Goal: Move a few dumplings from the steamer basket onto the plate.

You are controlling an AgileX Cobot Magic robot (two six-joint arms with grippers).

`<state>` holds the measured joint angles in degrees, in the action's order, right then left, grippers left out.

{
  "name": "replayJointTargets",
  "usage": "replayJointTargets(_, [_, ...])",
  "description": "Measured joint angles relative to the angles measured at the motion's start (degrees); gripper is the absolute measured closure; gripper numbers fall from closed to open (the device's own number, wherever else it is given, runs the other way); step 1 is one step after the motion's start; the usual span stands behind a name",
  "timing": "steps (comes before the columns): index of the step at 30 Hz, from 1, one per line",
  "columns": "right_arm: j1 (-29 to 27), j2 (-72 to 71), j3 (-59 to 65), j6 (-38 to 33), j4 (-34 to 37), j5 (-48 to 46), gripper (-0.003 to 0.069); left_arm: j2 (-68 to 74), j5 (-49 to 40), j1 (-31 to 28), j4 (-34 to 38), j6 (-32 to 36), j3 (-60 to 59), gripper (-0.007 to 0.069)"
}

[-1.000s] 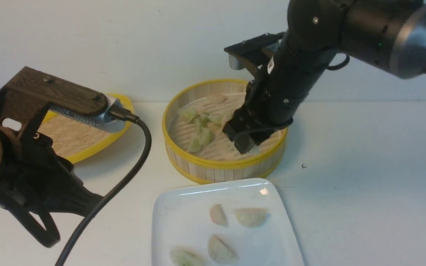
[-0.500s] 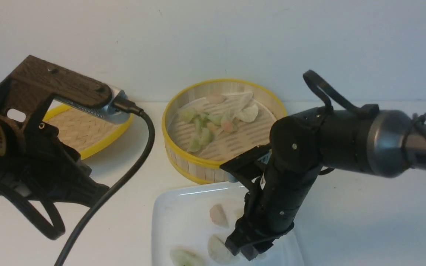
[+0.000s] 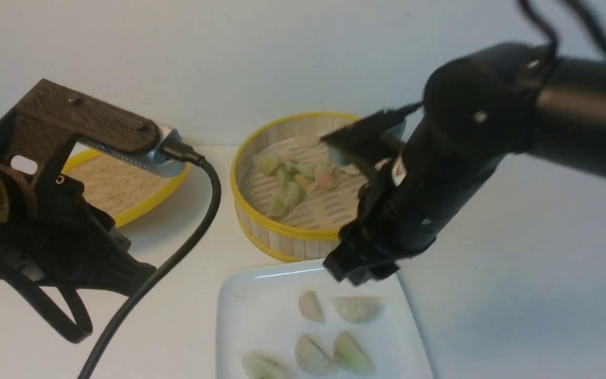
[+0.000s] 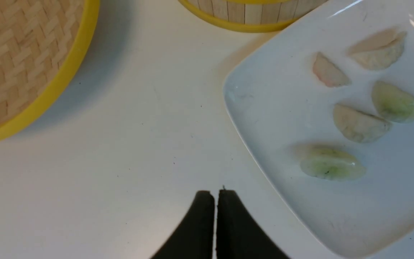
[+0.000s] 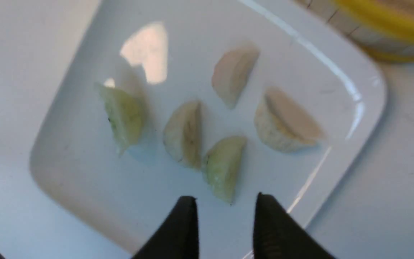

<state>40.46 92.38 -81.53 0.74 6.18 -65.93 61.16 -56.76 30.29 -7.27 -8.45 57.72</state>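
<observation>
Hovering empty after a delivery: the right fingers hang above the glossy white square plate, at its edge nearest the steamer.
Five crimped half-moon dumplings, pale green and pinkish, lie on the plate; others lie clustered in the round bamboo steamer basket with yellow rim bands just behind it. The right fingers stand partly apart, holding nothing. The left fingers are pressed together, empty, above the white desk. The next move probably calls for drawing the right arm back and leaving the basket's dumplings alone. A plain pale wall backs the desk.
</observation>
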Motion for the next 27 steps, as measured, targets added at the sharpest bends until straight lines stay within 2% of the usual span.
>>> replayJointTargets(2, [0.00,-6.28,-0.08,2.73,-2.64,-0.05,0.0593,0.00,0.00,0.00,0.00,0.06,0.00,0.0631])
replayJointTargets(5, [0.00,-18.24,1.90,7.88,-7.34,2.21,0.0659,0.00,0.00,0.00,0.00,0.64,0.00,0.0631])
replayJointTargets(11, [0.00,-38.87,14.44,12.19,-12.69,11.17,0.0673,0.00,0.13,0.00,0.00,1.02,0.00,0.0631])
replayJointTargets(15, [0.00,-57.97,31.06,13.81,-15.52,20.99,0.0673,0.00,1.76,0.00,0.29,1.04,0.00,0.0631])
replayJointTargets(18, [0.00,-68.45,38.12,15.43,-17.06,25.66,0.0673,0.00,2.65,0.00,1.04,1.04,0.00,0.0631])
replayJointTargets(22, [0.00,-83.17,46.44,20.68,-21.80,28.18,0.0673,0.00,5.00,0.00,2.38,1.48,0.00,0.0631])
replayJointTargets(27, [0.00,-91.07,49.18,25.11,-26.04,28.94,0.0673,0.00,6.89,0.00,3.74,2.42,0.00,0.0631])
